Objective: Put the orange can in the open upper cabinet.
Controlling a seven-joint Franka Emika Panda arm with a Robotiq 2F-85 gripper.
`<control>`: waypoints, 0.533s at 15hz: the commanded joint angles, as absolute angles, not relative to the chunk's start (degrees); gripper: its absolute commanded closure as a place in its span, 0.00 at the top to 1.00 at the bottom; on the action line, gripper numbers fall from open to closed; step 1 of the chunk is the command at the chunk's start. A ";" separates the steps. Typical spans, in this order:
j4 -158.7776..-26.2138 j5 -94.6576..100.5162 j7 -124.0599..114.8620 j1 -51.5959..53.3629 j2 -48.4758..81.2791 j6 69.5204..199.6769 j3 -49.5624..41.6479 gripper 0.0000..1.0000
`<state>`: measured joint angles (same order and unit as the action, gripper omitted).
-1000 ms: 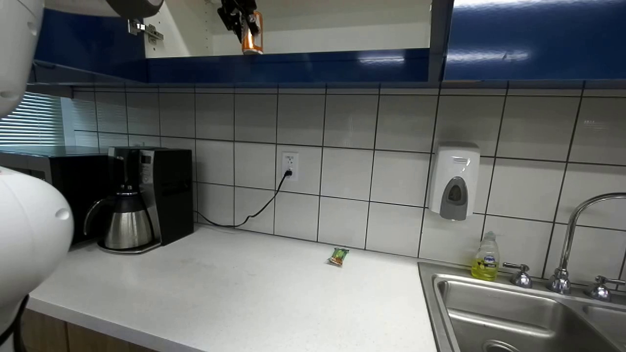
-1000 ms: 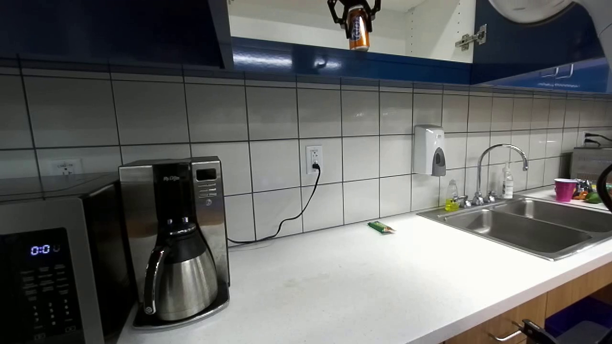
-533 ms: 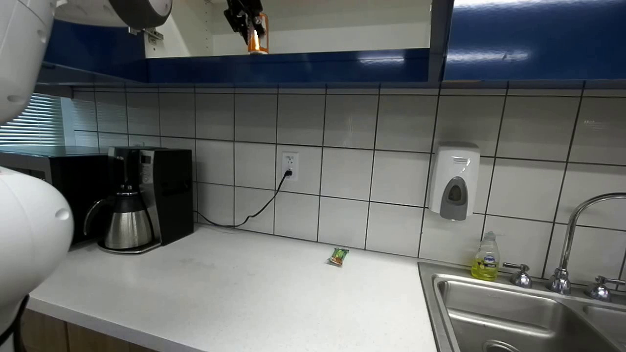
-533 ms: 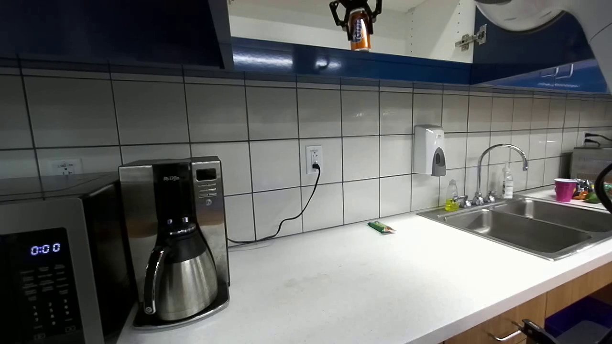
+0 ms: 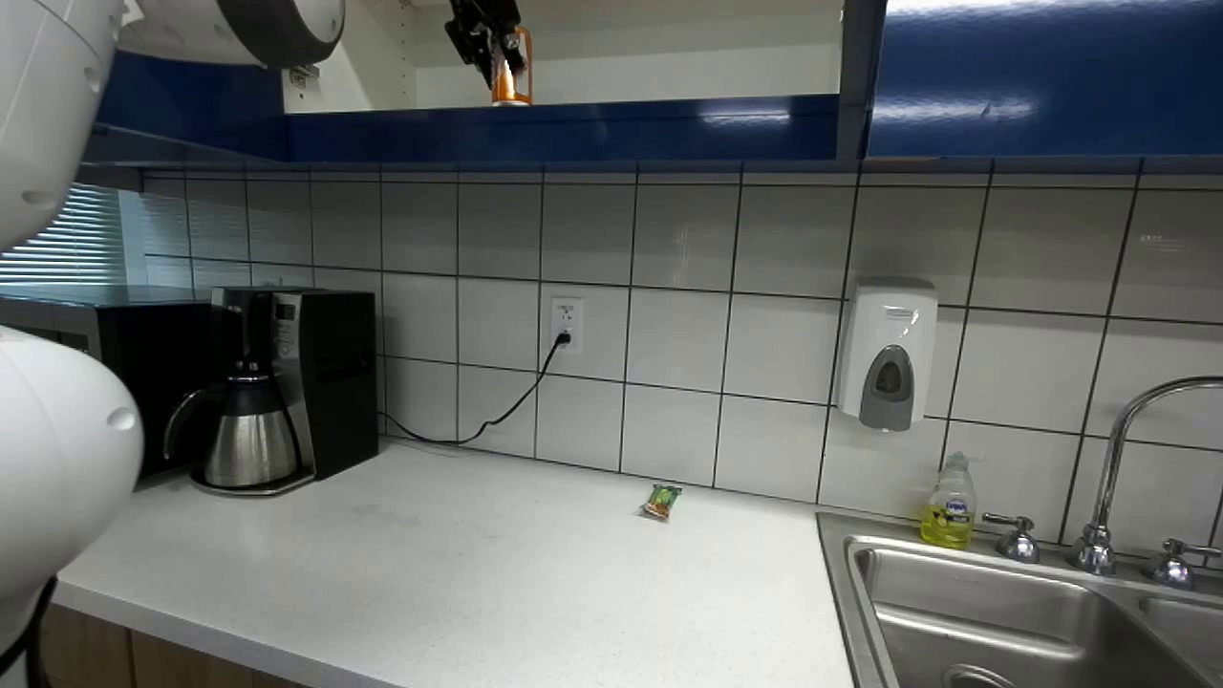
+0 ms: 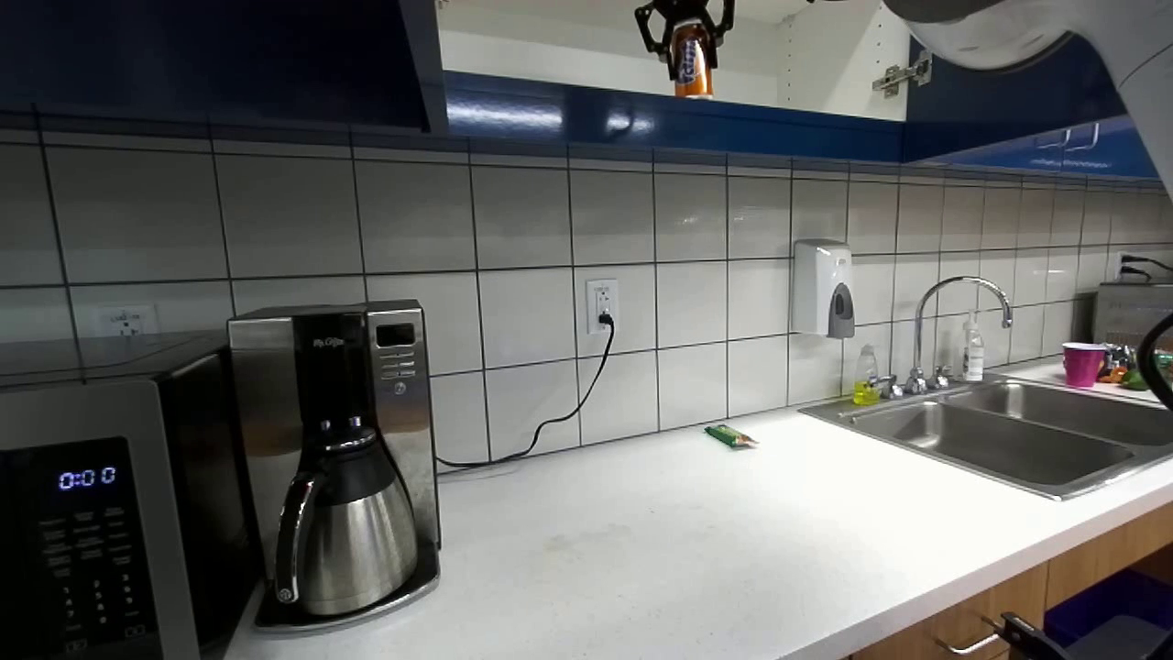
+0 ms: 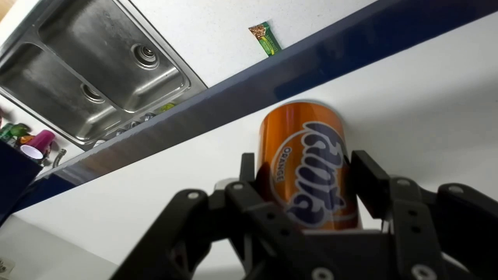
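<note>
The orange can is upright in my gripper at the front of the open upper cabinet. It also shows in an exterior view and in the wrist view. My gripper is shut on the can, with one black finger on each side of it. In the wrist view the can's base is over the pale shelf, just behind the blue front edge. The base is at the height of that edge in both exterior views. I cannot tell whether it touches the shelf.
The cabinet's blue front edge runs below the opening. The open blue door is beside the arm. Below are a coffee maker, a microwave, a green packet, a soap dispenser and a sink.
The gripper and the can have moved a little deeper into the cabinet. The can's base was in front of the blue edge and is now behind it. The arm has come lower.
</note>
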<state>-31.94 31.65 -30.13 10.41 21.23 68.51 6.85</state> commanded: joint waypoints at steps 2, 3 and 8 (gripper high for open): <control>-29.78 31.35 -28.39 10.00 22.81 67.45 6.52 0.90; -29.84 31.36 -28.50 10.03 22.95 67.41 6.47 0.95; -30.18 31.08 -28.62 10.31 22.97 67.22 6.56 1.00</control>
